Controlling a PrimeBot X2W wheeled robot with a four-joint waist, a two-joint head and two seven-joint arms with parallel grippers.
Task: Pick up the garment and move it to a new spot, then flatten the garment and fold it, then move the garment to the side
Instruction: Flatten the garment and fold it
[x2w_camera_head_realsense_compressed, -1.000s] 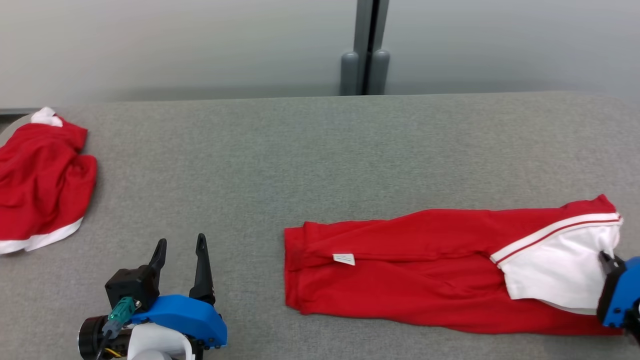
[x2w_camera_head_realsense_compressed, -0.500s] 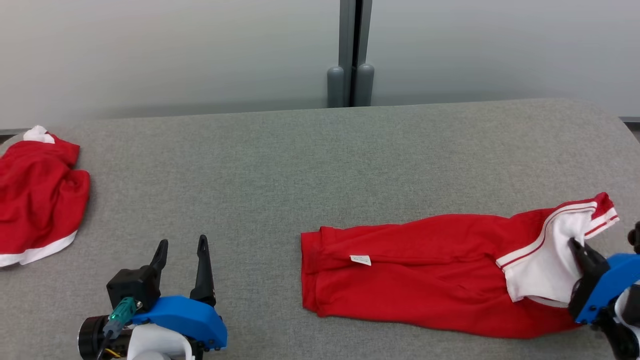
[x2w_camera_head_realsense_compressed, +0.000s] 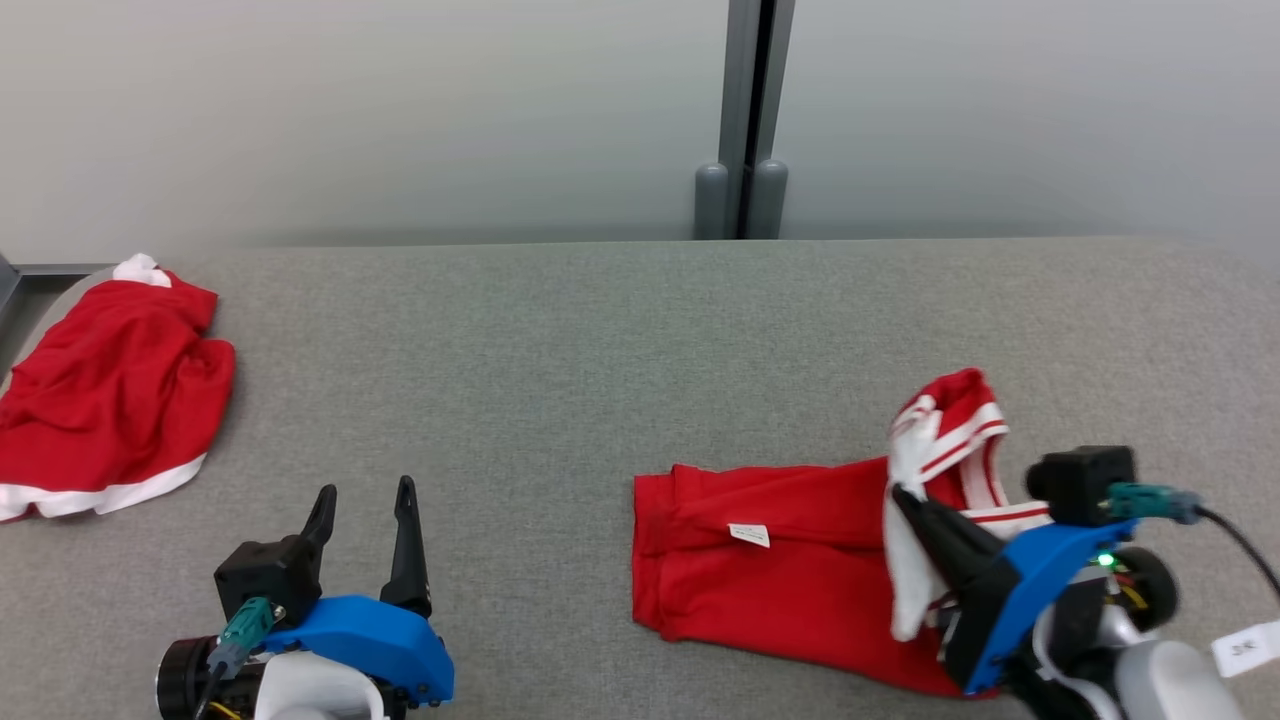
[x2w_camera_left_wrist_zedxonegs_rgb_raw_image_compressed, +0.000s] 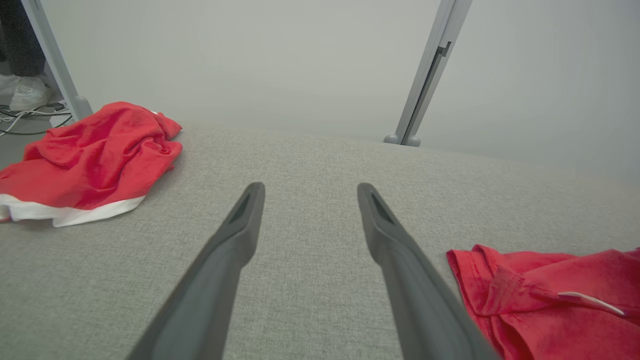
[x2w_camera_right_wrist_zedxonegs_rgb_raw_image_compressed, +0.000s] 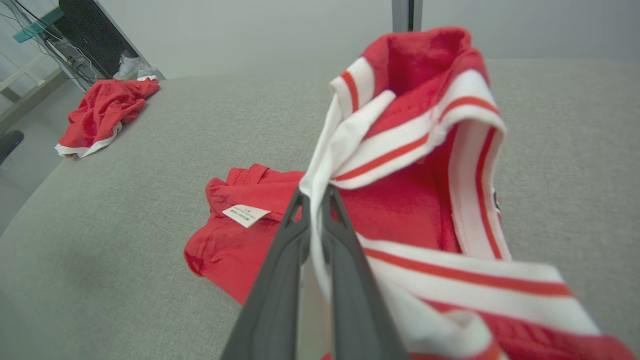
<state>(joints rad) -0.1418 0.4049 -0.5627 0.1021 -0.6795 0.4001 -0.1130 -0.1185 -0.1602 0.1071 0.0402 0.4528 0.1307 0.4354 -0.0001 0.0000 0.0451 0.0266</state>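
your right pincer (x2w_camera_head_realsense_compressed: 897, 494): clamped on the white striped end of the garment (x2w_camera_head_realsense_compressed: 790, 570), holding it up off the counter (x2w_camera_head_realsense_compressed: 560, 340)
garment: red part lies flat, front right
your left pincer (x2w_camera_head_realsense_compressed: 363, 487): fingers spread wide, nothing in them, front left
second red garment (x2w_camera_head_realsense_compressed: 110, 400): crumpled, far left edge

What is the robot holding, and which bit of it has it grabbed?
The right gripper pinches the red garment by the white fabric at its striped end. The left gripper is open and holds nothing.
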